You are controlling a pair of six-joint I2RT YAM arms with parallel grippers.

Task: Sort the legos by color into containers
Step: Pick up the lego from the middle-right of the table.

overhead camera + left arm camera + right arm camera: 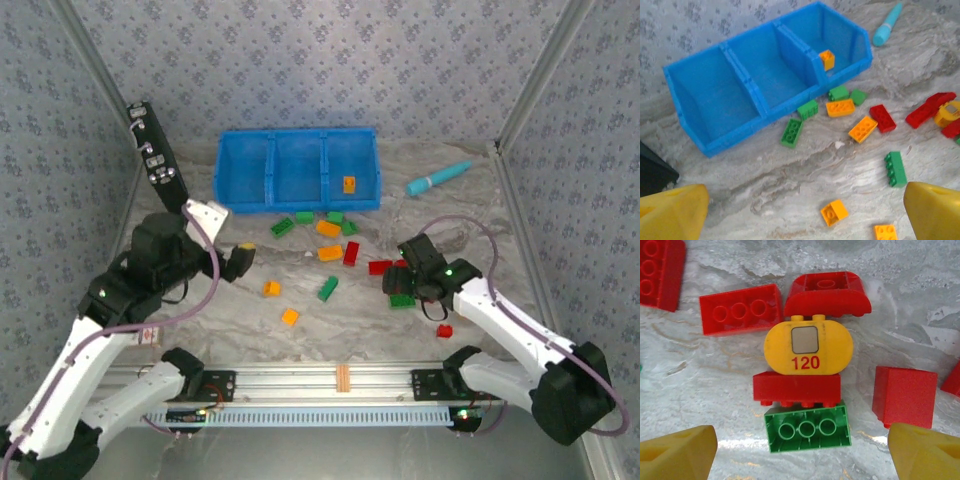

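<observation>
Marble table | right gripper low over legos, jaws apart | left gripper raised, spread

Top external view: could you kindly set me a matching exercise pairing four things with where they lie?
Things:
1 farthest-back orange plastic brick
2 teal pen-like stick
3 black panel with silver parts
4 small lone red plastic piece

Places:
A right of the bright blue plastic bin
B left of the bin
C in the bin's right compartment
D on the marbled table beside the right arm

Pairs: 1-C; 2-A; 3-B; 4-D
</observation>
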